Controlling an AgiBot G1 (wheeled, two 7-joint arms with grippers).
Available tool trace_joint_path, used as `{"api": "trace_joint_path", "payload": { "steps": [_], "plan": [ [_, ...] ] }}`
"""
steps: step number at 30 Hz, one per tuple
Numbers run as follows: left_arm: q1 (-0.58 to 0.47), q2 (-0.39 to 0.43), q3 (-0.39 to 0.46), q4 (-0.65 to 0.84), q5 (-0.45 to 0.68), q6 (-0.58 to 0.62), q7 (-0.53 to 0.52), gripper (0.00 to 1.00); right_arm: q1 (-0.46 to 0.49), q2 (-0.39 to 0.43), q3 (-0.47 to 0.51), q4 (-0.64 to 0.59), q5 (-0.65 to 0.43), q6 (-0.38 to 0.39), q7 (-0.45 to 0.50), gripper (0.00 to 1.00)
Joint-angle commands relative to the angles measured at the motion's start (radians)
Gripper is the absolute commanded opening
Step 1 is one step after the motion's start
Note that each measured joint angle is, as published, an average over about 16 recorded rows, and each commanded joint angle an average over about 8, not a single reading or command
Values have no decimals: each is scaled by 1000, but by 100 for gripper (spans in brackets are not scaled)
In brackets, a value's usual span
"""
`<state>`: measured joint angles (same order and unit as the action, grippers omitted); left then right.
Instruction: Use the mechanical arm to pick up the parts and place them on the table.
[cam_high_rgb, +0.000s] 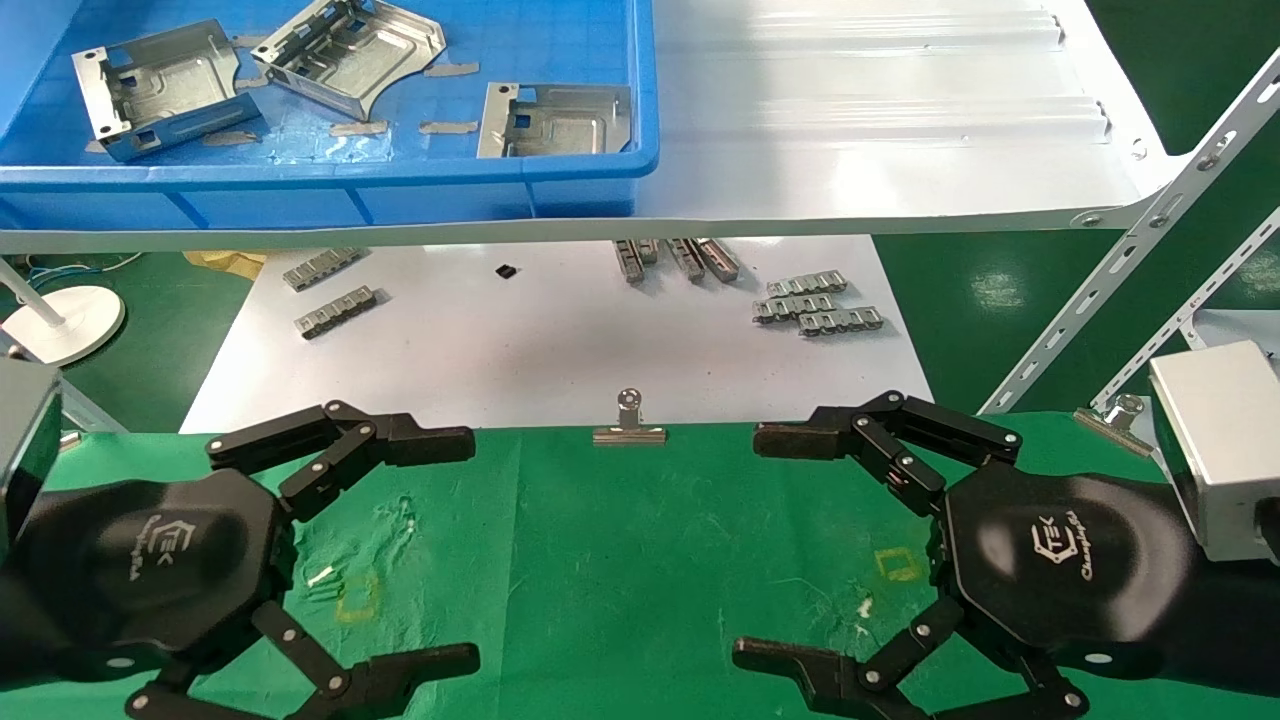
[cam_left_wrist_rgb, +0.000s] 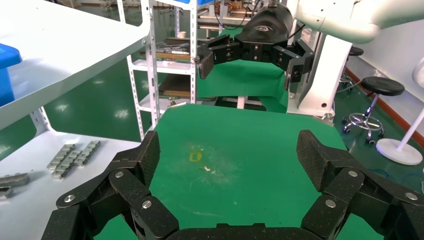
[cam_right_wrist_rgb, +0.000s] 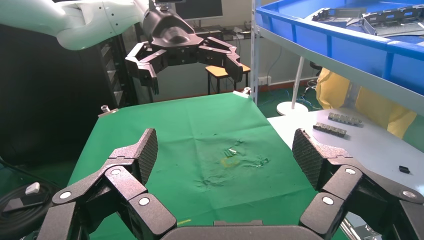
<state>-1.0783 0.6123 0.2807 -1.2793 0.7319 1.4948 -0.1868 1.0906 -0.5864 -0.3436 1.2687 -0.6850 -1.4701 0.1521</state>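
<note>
Parts (cam_high_rgb: 345, 48) lie in your blue bin (cam_high_rgb: 400, 175) on the white shelf (cam_high_rgb: 900, 130), three plates, untouched. Your left gripper (cam_high_rgb: 455, 550) and right gripper (cam_high_rgb: 760, 545) hover over the green table (cam_high_rgb: 620, 560), facing each other, fingers spread wide, holding nothing.

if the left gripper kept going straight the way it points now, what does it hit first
Probably the right gripper. The left gripper, jaws open, points across the green table toward it. Nothing stands on the cloth between them, though how high the line runs is unclear.
</note>
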Motion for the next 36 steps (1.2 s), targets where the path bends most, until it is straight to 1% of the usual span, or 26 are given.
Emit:
{"api": "trace_joint_path", "payload": {
  "steps": [1, 20, 28, 36],
  "plan": [
    [0, 0, 0, 0, 0, 0, 0, 100, 0, 0, 0, 0, 0, 0, 0, 100],
    [0, 0, 0, 0, 0, 0, 0, 100, 0, 0, 0, 0, 0, 0, 0, 100],
    [0, 0, 0, 0, 0, 0, 0, 100, 0, 0, 0, 0, 0, 0, 0, 0],
    [0, 0, 0, 0, 0, 0, 0, 100, 0, 0, 0, 0, 0, 0, 0, 0]
  ]
}}
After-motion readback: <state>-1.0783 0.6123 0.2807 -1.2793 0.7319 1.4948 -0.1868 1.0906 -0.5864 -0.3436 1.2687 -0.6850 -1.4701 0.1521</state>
